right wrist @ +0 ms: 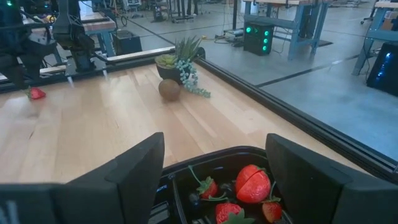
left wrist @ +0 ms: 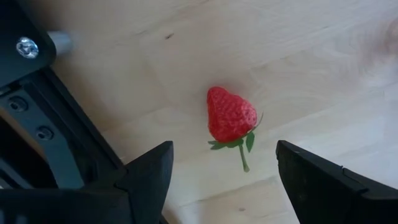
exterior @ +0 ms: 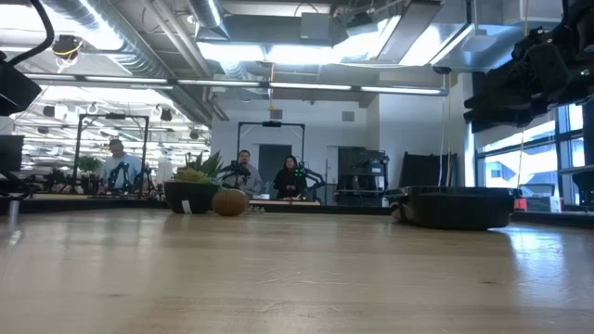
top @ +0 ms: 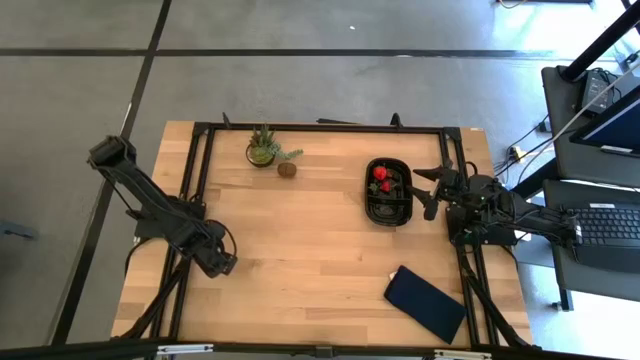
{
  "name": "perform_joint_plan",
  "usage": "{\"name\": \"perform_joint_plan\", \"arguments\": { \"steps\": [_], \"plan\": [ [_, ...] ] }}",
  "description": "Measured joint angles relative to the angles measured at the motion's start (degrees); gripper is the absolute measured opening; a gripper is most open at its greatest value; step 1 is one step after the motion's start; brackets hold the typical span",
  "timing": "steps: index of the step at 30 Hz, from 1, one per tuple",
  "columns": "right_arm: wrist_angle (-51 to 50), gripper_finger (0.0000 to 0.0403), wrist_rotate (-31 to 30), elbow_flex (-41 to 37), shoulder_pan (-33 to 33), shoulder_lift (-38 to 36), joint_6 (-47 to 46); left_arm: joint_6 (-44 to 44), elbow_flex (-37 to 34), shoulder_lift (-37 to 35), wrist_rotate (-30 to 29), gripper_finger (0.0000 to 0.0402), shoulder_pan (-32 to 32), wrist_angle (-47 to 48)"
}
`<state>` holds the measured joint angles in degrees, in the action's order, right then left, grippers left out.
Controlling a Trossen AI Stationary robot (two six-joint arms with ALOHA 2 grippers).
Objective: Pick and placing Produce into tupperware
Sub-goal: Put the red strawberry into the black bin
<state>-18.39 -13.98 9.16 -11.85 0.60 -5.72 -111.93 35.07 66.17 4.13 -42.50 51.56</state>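
- Hovering over a lone strawberry (left wrist: 231,116), my left gripper (left wrist: 224,180) sat at the lower left of the high view; its fingers stood wide apart and held nothing.
- That berry lay on the bare wooden table (top: 300,240), in the wrist view just ahead of the gap between my fingers and touching neither.
- I judged the step in hand to be the approach for a pick: the fruit was lined up but not yet enclosed.
- The next move called for lowering until the fingers flanked the berry, then closing gently, since it looked soft and small.
- Its long axis ran nearly vertical in the left wrist frame, tip toward the top, green cap and stem toward the bottom.
- The tupperware (top: 388,192) sat right of centre in the high view, already holding several strawberries.
- My right gripper (top: 432,190) waited just beside its right rim, fingers spread, empty.
- A brown round fruit (top: 287,169) remained by the potted plant (top: 263,148), upper centre.
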Motion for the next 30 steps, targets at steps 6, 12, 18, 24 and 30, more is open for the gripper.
{"name": "perform_joint_plan", "arguments": {
  "steps": [6, 12, 18, 24, 30],
  "plan": [
    [-0.02, 0.0282, 0.00, -0.01, 0.01, 0.00, 0.07, 0.86, 0.00, 2.08, 0.12, 0.0275, 0.92, -0.16],
    [-0.24, 0.0282, 0.00, 0.00, 0.01, 0.01, 0.02, 1.95, 0.00, 4.01, 1.34, 0.0273, 2.59, -0.25],
    [-0.32, 0.0282, 0.00, 0.01, 0.00, 0.01, 0.09, 4.74, 0.00, 6.41, 1.41, 0.0275, 3.83, -1.45],
    [-0.33, 0.0282, 0.00, 0.00, 0.00, 0.01, 0.12, 6.10, 0.01, 8.37, 2.14, 0.0273, 4.52, -1.78],
    [-0.37, 0.0282, 0.00, 0.00, 0.00, 0.00, 0.14, 6.12, 0.02, 10.05, 3.05, 0.0275, 4.52, -1.78]
  ]
}}
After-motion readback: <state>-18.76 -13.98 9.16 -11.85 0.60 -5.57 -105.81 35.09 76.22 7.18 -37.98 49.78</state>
